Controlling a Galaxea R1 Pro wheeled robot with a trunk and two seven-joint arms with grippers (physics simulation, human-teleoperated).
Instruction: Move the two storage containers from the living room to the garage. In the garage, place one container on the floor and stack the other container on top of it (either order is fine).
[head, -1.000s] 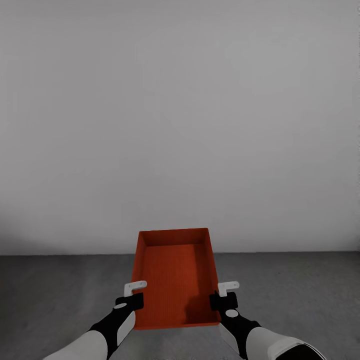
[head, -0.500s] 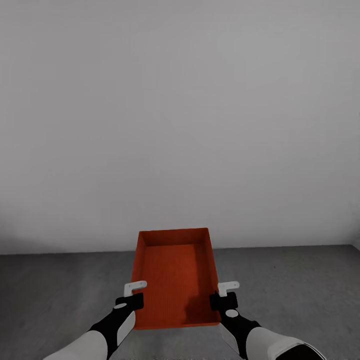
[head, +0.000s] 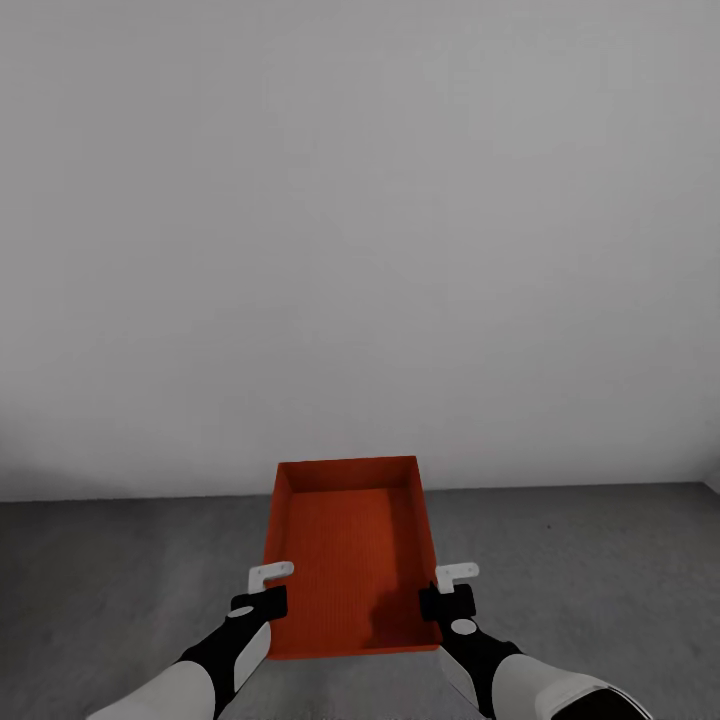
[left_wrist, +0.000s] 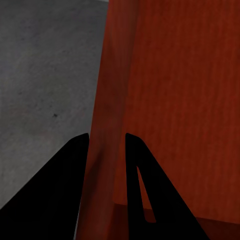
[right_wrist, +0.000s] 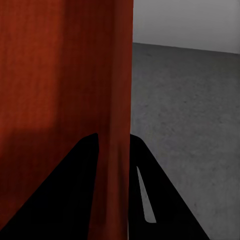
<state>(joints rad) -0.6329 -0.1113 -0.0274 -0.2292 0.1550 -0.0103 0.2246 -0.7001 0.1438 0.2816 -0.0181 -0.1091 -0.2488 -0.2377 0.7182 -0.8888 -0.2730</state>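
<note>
Head view is showing one orange-red storage container (head: 350, 555) riding level between both arms above the dark concrete floor (head: 600, 560), open top up, far rim facing a plain grey-white wall (head: 360, 230). Wrist views are adding the grip detail: the left gripper (left_wrist: 106, 150) is clamping the container's left wall, the right gripper (right_wrist: 114, 147) is clamping its right wall, one finger on each face. Floor is lying bare on both sides of the container.

One orange-red bin (head: 348, 555), open top, empty, thin straight walls, flat ribbed bottom, lower centre of head view, long axis running away, held level above grey speckled floor (head: 600, 570), side walls pinched
</note>
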